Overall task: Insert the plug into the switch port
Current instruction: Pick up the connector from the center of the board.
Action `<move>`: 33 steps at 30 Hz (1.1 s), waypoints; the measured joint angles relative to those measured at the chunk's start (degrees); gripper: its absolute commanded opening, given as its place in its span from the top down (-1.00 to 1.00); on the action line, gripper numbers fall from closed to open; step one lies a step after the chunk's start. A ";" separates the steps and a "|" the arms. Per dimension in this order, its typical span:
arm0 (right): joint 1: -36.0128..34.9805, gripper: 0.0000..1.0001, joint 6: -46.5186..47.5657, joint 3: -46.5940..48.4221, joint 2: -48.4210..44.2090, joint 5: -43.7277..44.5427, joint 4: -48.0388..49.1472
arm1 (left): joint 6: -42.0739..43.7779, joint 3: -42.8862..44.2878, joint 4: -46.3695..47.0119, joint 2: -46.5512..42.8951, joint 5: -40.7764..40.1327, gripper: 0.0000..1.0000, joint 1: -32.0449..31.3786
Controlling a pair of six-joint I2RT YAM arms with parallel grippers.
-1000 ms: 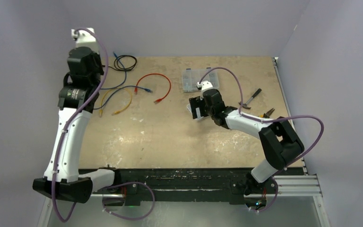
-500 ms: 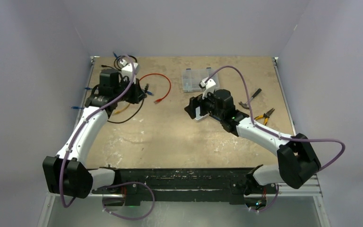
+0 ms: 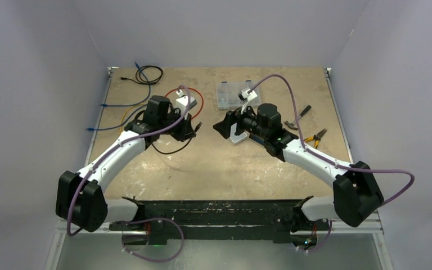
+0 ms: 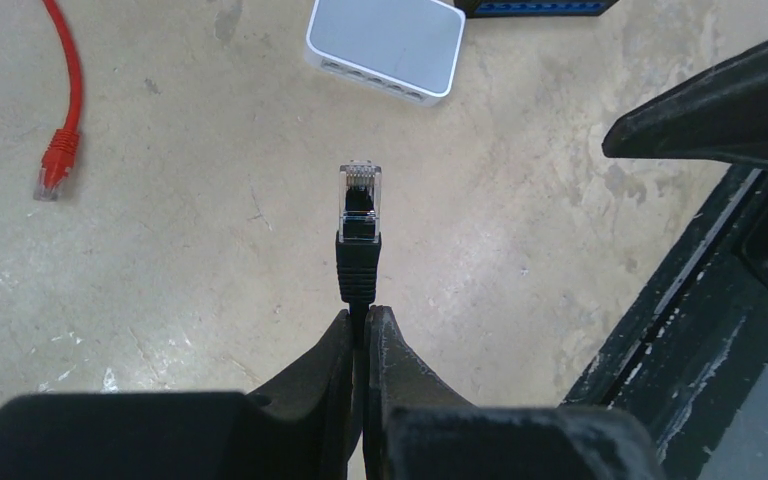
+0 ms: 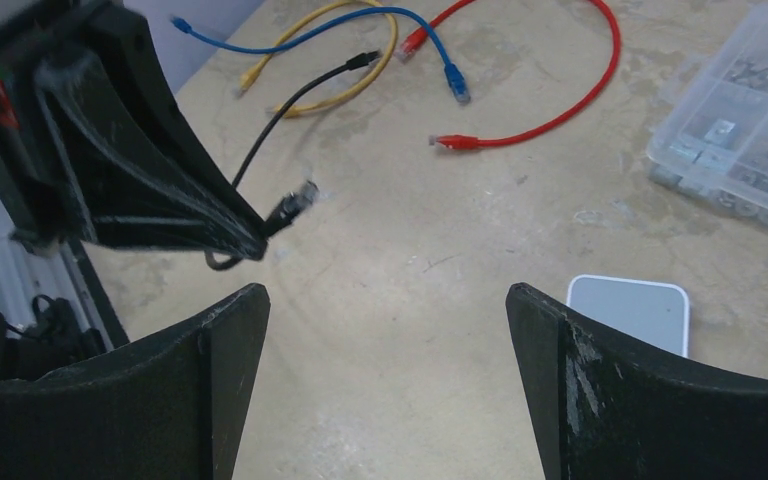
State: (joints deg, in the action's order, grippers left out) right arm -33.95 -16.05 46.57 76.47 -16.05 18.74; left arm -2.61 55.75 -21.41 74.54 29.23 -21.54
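Note:
My left gripper (image 4: 362,315) is shut on the black cable just behind its boot. The clear-tipped plug (image 4: 359,200) sticks out ahead of the fingers and points at the white switch (image 4: 385,48), which lies flat on the table with its port row facing the plug, a gap away. In the top view the left gripper (image 3: 194,128) holds the plug left of the switch (image 3: 235,136). My right gripper (image 5: 385,295) is wide open and empty, hovering just left of the switch (image 5: 628,312). The left gripper (image 5: 140,190) and plug (image 5: 295,205) show ahead of it.
A red cable (image 3: 199,104) lies behind the left gripper, with blue and yellow cables (image 3: 118,109) further left and a black coil (image 3: 149,74) at the back. A clear parts box (image 3: 229,95) sits behind the switch. Pliers (image 3: 315,135) lie at the right.
My left arm has swung down from the back left corner to the table's middle, carrying the black cable's plug towards the switch. The right arm has stretched slightly left.

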 measured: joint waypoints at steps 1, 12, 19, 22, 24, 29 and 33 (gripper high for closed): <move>0.00 -0.82 -1.18 0.74 0.52 -0.13 -0.37 | 0.74 0.00 -0.24 -0.04 -1.79 1.00 -0.94; -1.57 -0.76 -9.31 3.34 3.67 -3.63 -1.14 | 5.11 -1.77 -0.68 -5.29 -18.43 1.00 -7.85; -3.34 -0.81 -9.79 3.98 5.38 -6.32 0.11 | 5.84 -2.23 -0.70 -6.86 -20.70 1.00 -9.03; -3.54 -0.84 -5.51 3.32 5.25 -9.55 2.71 | 6.58 -2.23 -0.76 -6.86 -18.21 1.00 -9.03; -3.54 -0.86 -1.14 2.01 4.44 -12.11 4.24 | 6.88 -2.23 -0.85 -6.86 -16.04 1.00 -9.03; -3.54 -0.87 11.02 -2.40 0.24 -17.55 6.71 | 8.28 -2.25 -1.03 -6.86 -9.64 1.00 -9.03; -3.54 -0.79 18.16 -4.00 -1.86 -21.11 7.74 | 9.40 -2.25 -1.92 -6.86 -4.07 1.00 -9.14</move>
State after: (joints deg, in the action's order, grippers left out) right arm -37.50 2.11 42.57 74.61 -37.17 26.48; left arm 6.79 53.49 -23.33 67.68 25.17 -30.68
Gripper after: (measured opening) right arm 0.927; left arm 0.027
